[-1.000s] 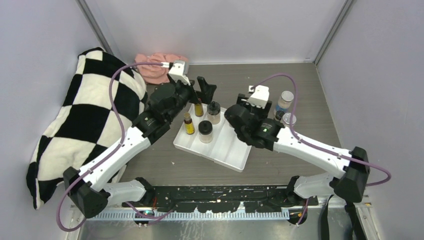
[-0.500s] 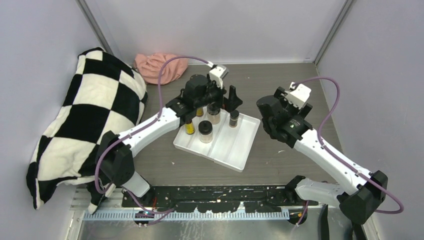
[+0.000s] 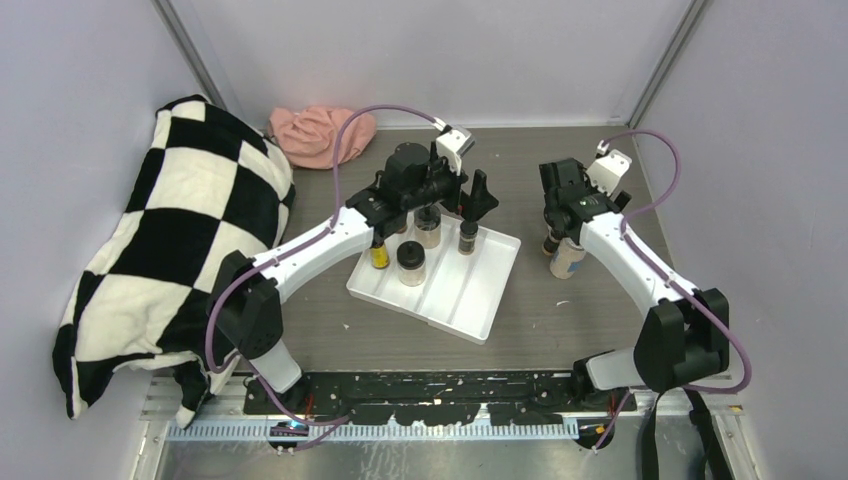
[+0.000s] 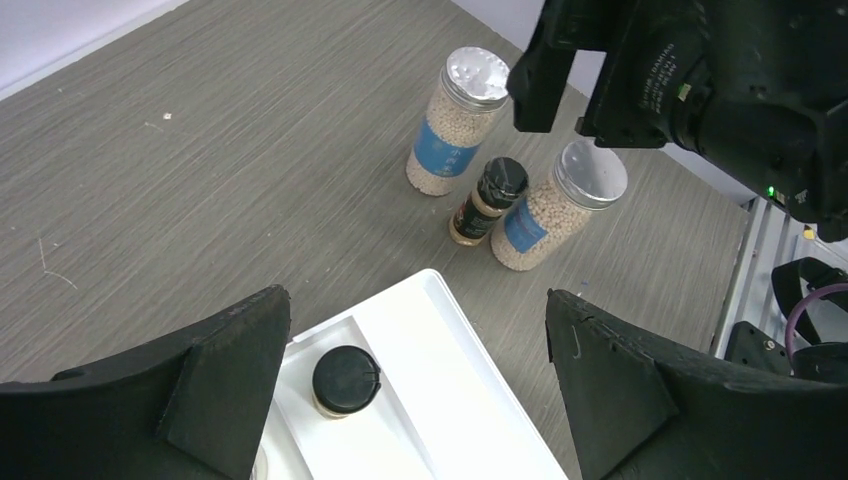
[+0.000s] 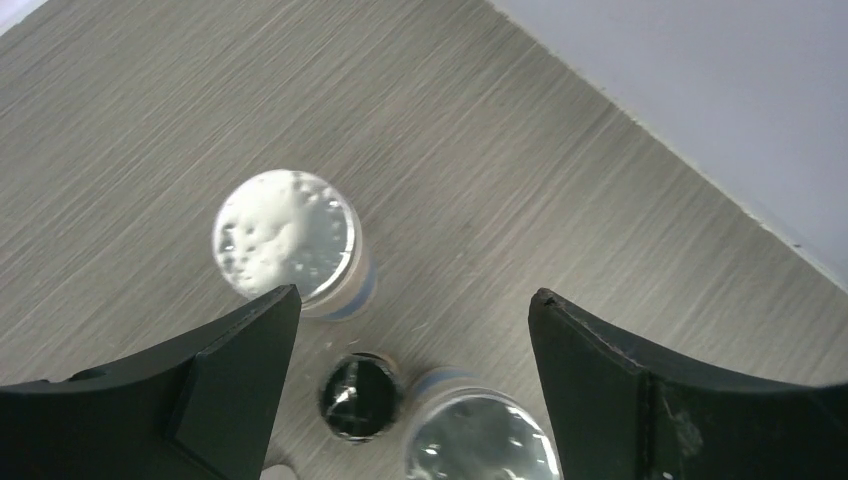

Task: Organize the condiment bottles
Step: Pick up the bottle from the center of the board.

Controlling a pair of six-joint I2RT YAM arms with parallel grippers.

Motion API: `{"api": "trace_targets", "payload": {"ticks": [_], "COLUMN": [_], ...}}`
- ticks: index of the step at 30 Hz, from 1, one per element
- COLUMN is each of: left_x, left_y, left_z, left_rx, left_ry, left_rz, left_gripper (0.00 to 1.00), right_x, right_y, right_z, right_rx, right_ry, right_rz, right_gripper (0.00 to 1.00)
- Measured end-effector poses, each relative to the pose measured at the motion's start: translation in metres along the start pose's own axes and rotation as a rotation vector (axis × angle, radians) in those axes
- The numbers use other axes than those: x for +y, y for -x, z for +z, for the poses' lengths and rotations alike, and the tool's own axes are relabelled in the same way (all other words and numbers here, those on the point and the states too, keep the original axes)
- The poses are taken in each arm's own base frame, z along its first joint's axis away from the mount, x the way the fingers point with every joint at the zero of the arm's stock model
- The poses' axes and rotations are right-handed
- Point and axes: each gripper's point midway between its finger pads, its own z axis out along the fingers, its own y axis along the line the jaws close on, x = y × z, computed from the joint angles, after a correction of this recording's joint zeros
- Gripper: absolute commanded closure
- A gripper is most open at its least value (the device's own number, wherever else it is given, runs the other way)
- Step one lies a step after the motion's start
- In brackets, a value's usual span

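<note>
now hovering, right fingers (image 5: 230,385) spread, over a tiny dark bottle (image 5: 360,395) between two shakers (image 5: 285,245) by the tabletop (image 5: 500,150) right edge; left fingers (image 4: 200,395) spread above tray (image 4: 450,400) corner.

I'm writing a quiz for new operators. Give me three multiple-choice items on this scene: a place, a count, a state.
1. Relative to the white plastic tray, where do the two clear silver-lidded shakers stand? A) inside it B) on the grey wood-grain table, to its right C) on the table, to its left
2. How many bottles make up that group? A) three B) two C) five
3. The right gripper is: A) shut on a shaker B) shut, empty C) open above the group
Key: 1 B, both stand clear of the tray; 2 A, a small dark black-capped bottle stands between them; 3 C, its fingers stand wide apart.
</note>
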Motion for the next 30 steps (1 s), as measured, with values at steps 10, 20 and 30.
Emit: {"api": "trace_targets", "payload": {"ticks": [10, 20, 30], "left_x": [0.004, 0.005, 0.009], "left_y": [-0.003, -0.003, -0.006], "left_z": [0.002, 0.003, 0.007], "left_rx": [0.006, 0.006, 0.010], "left_ry": [0.010, 0.011, 0.020], "left_rz": [0.017, 0.028, 0.049], "left_gripper": [0.00, 0.00, 0.00], "right_x": [0.041, 0.054, 0.062], "right_y": [0.005, -0.013, -0.016], "right_z": [0.007, 0.026, 0.044], "right_rx": [0.044, 0.094, 0.114], "right_ry": [0.088, 0.080, 0.070], "right_rz": [0.023, -0.010, 0.000], "right_gripper": [0.09, 0.09, 0.14]}}
